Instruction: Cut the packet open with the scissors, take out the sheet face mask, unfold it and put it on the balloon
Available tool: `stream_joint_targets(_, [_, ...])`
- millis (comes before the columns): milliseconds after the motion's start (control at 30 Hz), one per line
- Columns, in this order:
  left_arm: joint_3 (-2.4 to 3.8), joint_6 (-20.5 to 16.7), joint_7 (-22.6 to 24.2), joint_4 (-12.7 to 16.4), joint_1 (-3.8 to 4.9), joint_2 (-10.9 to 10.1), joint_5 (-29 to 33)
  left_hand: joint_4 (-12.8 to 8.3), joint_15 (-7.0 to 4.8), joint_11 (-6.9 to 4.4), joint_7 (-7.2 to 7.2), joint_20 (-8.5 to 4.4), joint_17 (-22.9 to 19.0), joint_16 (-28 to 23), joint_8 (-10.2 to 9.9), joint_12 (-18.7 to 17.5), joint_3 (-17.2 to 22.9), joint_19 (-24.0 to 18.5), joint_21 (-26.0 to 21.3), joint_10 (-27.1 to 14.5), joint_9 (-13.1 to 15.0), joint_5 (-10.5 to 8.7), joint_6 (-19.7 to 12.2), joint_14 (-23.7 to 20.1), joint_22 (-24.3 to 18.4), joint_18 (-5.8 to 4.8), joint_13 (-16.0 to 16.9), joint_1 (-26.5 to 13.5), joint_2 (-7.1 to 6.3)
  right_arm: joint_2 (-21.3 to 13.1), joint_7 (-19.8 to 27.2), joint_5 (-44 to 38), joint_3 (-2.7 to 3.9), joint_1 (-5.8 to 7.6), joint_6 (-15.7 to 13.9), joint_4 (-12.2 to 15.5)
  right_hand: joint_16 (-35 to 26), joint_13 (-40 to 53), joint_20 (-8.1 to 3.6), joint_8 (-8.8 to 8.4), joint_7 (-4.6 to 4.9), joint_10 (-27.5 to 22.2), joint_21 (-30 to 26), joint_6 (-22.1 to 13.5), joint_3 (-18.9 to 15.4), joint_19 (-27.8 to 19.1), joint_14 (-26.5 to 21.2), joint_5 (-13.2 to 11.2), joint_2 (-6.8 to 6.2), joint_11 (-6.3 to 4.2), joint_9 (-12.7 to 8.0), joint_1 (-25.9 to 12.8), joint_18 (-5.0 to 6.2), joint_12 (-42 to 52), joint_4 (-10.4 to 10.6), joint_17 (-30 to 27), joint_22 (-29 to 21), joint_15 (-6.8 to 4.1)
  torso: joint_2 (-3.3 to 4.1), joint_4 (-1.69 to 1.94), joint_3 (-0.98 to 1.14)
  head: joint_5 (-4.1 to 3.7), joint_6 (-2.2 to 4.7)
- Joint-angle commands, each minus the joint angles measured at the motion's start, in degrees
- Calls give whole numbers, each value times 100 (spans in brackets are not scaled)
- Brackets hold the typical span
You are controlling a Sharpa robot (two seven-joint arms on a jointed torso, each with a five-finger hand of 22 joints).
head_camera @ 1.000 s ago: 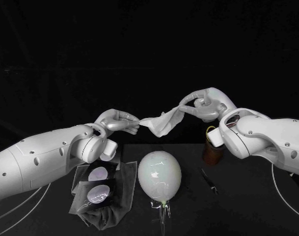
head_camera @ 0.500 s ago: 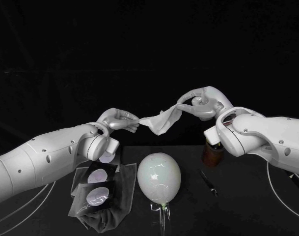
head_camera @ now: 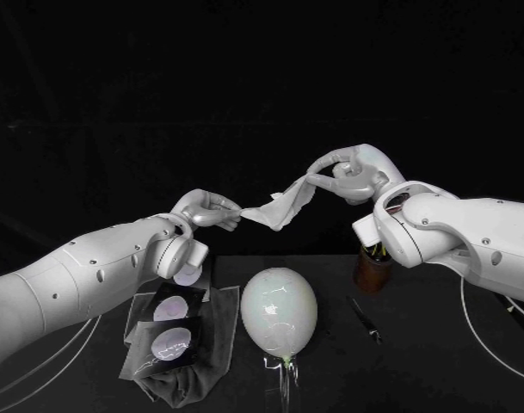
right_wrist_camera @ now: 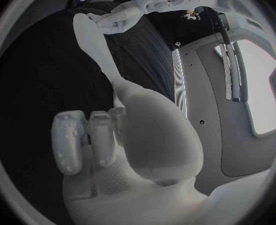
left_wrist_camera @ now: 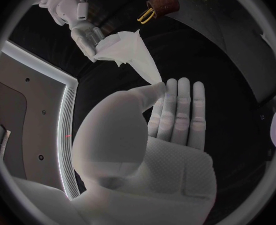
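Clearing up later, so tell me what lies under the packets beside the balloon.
A dark crumpled cloth lies under the packets, sticking out on the side of the balloon and nearer the robot. The table beneath it, and anything between cloth and packets, is covered.

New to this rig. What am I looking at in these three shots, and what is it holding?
A two-armed robot with pale grey many-fingered hands works at a black table. The head view looks down from the robot's head. The two round pictures come from cameras at each wrist, behind that hand. The left hand and right hand hold a white sheet mask stretched between them above the table. On the table are a pale balloon, packets beside it and a brown holder.
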Motion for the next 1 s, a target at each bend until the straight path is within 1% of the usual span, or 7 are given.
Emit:
stream_joint_targets(33, [0,149,110,-97,-15,78,-122,2,0,1,37,10,-10,39,-13,34,43,-40,40,-32,807,19,6,-53,17,8,10,-37,19,40,106,21,14,13,-46,-12,25,952,-13,26,14,288,32,35,53,615,595,16,-22,-142,6,-1,-80,-37,2,1508,1506,-39,-2,0,0,5,-4])
stream_joint_targets(367, [-8,188,116,-365,-79,274,-160,-7,4,6,41,17,-23,52,-18,36,72,-78,76,-44,830,19,-4,-68,43,7,22,-48,18,148,112,31,33,35,-41,-18,25,952,-13,26,14,288,32,35,53,615,595,16,-22,-142,6,-1,-80,-37,2,1508,1506,-39,-4,1,1,10,2])
stream_joint_targets(533, [-13,212,107,-490,-107,356,-313,-7,4,6,41,17,-23,52,-18,36,72,-78,76,-44,830,19,-4,-68,43,7,22,-48,18,187,115,33,42,47,-52,-24,25,952,-13,26,14,288,32,35,53,615,595,16,-22,-142,6,-1,-80,-37,2,1508,1506,-39,-2,2,1,-3,11])
stream_joint_targets(800, [-41,225,124,-790,-220,526,-705,-18,7,9,44,21,-34,62,-23,37,94,-106,106,-56,848,20,-13,-81,63,8,32,-52,17,281,116,34,60,116,-90,-82,25,952,-13,26,14,288,32,35,53,615,595,16,-22,-142,6,-1,-80,-37,2,1508,1506,-39,-5,-2,-1,-17,38])
stream_joint_targets(867, [-44,230,132,-858,-253,566,-784,-25,8,11,46,22,-38,67,-25,37,103,-118,119,-62,856,20,-16,-86,72,9,36,-53,16,306,114,36,62,131,-93,-98,25,949,-12,36,19,285,32,26,99,615,595,16,-33,-138,7,-18,-80,-42,-15,1508,1506,-36,-4,0,0,-16,40])
stream_joint_targets(1000, [-50,234,141,-949,-306,621,-902,-25,8,11,46,22,-38,67,-25,37,103,-118,119,-62,856,20,-16,-86,72,9,36,-53,16,338,111,37,65,144,-101,-116,25,949,-12,36,19,285,32,26,99,615,595,16,-33,-138,7,-18,-80,-42,-15,1508,1506,-36,-3,4,1,-16,42])
